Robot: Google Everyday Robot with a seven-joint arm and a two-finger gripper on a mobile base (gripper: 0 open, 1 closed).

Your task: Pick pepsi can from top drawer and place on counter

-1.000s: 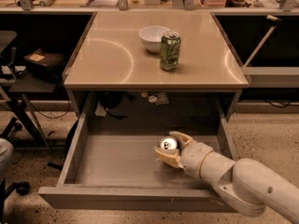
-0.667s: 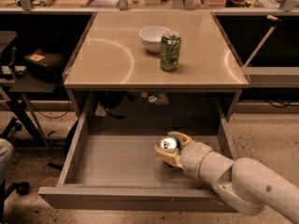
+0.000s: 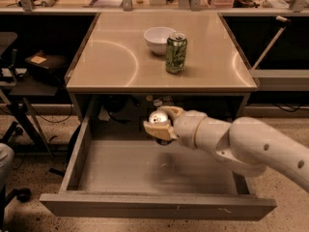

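Note:
The top drawer [image 3: 159,206] stands pulled wide open under the counter [image 3: 111,57]. My gripper [image 3: 161,123] reaches in from the right and is shut on the pepsi can [image 3: 156,117]. Only the can's silver top and a bit of dark body show between the tan fingers [image 3: 155,130]. The can hangs above the grey drawer floor [image 3: 130,170], just below the counter's front edge. The arm [image 3: 241,141] crosses the drawer's right side.
A green can [image 3: 175,52] and a white bowl [image 3: 159,40] stand close together at the counter's middle back. A black stand with cables [image 3: 29,81] is at the left. A slanted rod [image 3: 269,40] and a shelf are at the right.
The gripper has lifted the can off the drawer floor, moving it up and a little left toward the counter's front edge.

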